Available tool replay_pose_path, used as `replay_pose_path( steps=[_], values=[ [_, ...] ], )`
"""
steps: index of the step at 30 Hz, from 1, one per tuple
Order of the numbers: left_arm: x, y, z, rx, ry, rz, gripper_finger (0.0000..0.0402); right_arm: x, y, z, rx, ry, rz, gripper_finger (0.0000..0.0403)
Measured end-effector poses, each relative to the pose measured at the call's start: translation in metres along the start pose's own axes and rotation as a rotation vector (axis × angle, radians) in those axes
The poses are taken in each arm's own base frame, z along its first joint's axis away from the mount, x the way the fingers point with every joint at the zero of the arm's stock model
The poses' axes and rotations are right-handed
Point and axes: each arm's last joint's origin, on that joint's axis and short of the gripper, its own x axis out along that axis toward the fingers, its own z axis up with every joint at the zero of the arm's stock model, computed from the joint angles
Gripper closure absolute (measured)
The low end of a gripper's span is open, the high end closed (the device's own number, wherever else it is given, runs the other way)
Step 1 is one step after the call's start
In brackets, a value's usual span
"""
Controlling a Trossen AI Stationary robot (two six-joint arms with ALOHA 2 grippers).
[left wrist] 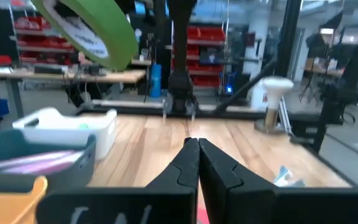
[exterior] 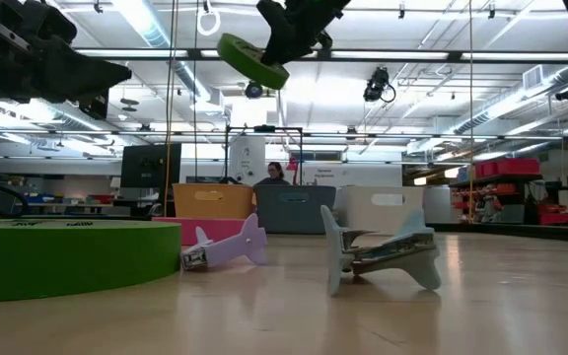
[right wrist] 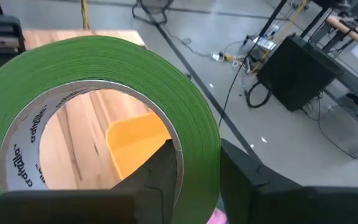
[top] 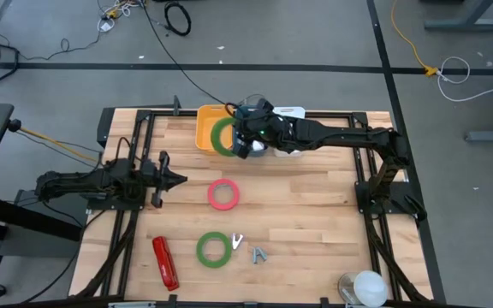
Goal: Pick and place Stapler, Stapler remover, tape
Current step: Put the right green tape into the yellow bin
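Green tape roll (top: 222,136) pinched through rim by right pincer (top: 245,141), aloft over yellow bin (top: 205,125) at desk's far edge; lower level, release inside. Left pincer (top: 176,179) closed, empty.

Matt green tape roll (right wrist: 104,93); smooth pale wooden table (top: 315,214)

Yellow bin (top: 205,127), white bin (top: 291,112) (far edge); white object (top: 368,287) near corner.

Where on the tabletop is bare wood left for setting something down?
Bare wood: the right half, between the pink tape roll and the right arm's base. Crowded: the far edge around the yellow bin, and near the front, red stapler, green tape roll, staple removers.
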Motion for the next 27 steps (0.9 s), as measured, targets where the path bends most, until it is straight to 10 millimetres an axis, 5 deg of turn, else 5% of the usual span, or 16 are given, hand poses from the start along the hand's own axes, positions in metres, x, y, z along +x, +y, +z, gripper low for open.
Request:
replay_pose_path(
  steps=[17, 27],
  values=[
    [-0.005, -0.002, 0.029, -0.43, -0.3, -0.085, 0.038, -0.005, 0.0, 0.013, 0.072, -0.121, 0.167, 0.0305],
    [0.001, -0.001, 0.041, -0.515, -0.281, -0.04, 0.0218, -0.013, -0.003, 0.021, 0.129, -0.181, 0.244, 0.0305]
  ],
)
